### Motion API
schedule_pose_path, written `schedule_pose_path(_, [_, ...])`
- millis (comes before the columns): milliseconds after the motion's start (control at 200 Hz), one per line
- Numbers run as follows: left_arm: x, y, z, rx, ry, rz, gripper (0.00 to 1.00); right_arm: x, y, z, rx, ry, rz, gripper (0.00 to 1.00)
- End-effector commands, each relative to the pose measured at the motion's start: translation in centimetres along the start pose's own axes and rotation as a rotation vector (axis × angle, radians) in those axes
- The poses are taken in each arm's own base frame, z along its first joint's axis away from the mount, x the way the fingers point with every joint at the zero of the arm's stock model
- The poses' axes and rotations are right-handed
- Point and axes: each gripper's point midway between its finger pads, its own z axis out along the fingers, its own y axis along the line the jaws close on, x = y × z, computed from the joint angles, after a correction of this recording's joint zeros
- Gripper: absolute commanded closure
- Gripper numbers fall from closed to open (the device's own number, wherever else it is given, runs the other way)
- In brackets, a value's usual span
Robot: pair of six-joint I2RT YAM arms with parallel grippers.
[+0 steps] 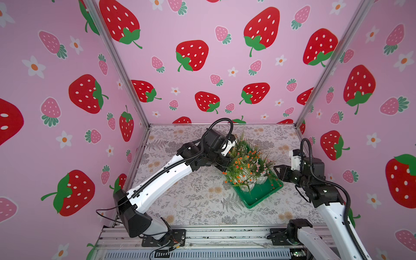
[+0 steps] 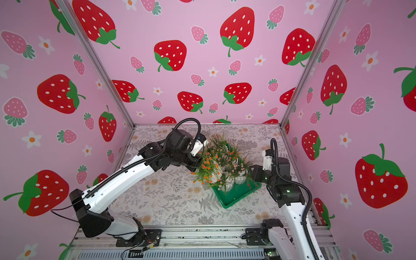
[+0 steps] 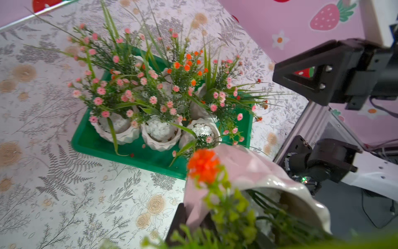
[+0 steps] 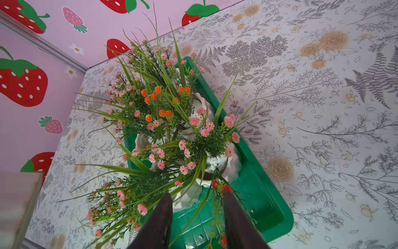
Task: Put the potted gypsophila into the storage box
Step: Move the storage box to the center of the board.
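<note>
The storage box (image 1: 258,199) is a shallow green tray right of the table's middle, seen in both top views (image 2: 235,198) and both wrist views (image 3: 97,142) (image 4: 269,207). Several white pots of pink gypsophila (image 3: 159,133) and one with orange blooms stand inside it. My left gripper (image 3: 200,220) is shut on the rim of a tilted white pot (image 3: 258,172) with orange flowers (image 1: 234,171), held at the box's left rim. My right gripper (image 4: 197,215) hangs open over the box's near end. Loose sprigs cross between its fingers, ungripped.
Pink strawberry walls and aluminium corner posts (image 1: 315,94) close in the table on three sides. A metal rail (image 1: 202,236) with both arm bases runs along the front. The floral tablecloth (image 1: 184,198) is bare left of and in front of the box.
</note>
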Motion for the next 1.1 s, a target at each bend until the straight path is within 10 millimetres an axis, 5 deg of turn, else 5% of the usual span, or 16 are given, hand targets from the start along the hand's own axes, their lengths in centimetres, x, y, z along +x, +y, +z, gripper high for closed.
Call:
schedule_pose_path(0, [-2.2,-1.9,-2.0,0.068,-0.065,0.030,1.00,0.5,-0.5,-0.3,0.016,0.015,0.015,0.58])
schedule_pose_path(250, [-0.5,1.9,-2.5,-0.020,-0.052,-0.107,1.00,2.1,-5.5,-0.5,0.193,0.060,0.165,0.53])
schedule_pose_path(390, [1.8,5.5,-4.2,-0.129,-0.053,-0.194,1.00,4.3,-7.9,-0.6,0.228,0.081,0.326,0.55])
schedule_pose_path(575, [3.8,7.7,-5.0,-0.193,-0.043,-0.244,1.00,7.8,-9.6,1.1,0.212,0.148,0.558,0.60])
schedule_pose_path(1096, [4.9,7.8,-3.8,-0.048,0.027,-0.298,1.00,11.0,-10.4,4.5,0.156,0.364,0.625,0.62])
